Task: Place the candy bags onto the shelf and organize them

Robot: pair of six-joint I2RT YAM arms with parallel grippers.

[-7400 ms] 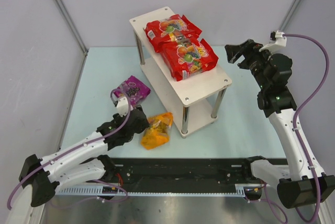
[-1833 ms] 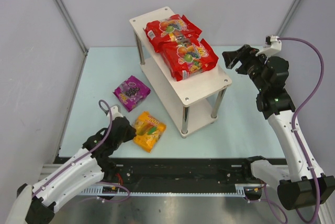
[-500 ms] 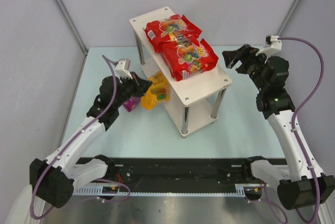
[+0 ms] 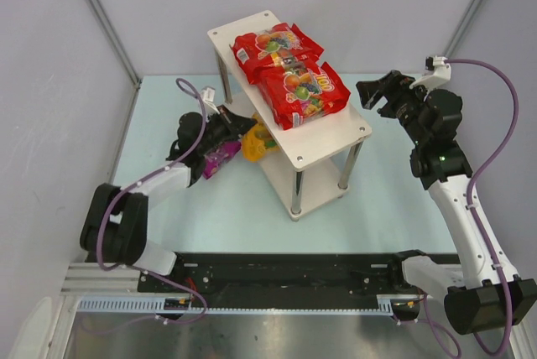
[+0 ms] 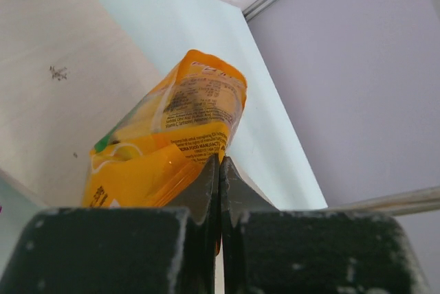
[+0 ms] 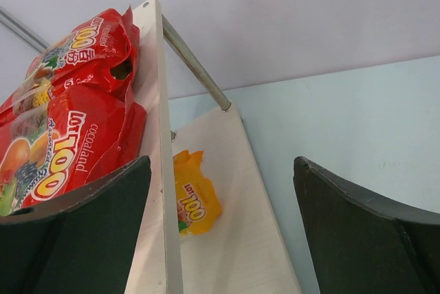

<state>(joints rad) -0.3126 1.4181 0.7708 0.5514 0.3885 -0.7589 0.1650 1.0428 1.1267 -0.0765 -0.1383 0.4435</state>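
Now overhead: we see the left tool (image 4: 239, 127) clamped on the glossy orange-yellow fruit-print candy bag (image 4: 258, 141), which was lifted off the pale blue worktop (image 4: 377, 200) moments ago and is now at the lower board of the two-tier white-board shelf (image 4: 351, 134).
Left wrist: jaws together on the bag's edge, bag over that board.
Right wrist: right tool (image 6: 221, 165) spread apart, empty, beside the shelf.
Remaining: we judge release comes next; the small purple bag (image 4: 214, 158) waits on the worktop.
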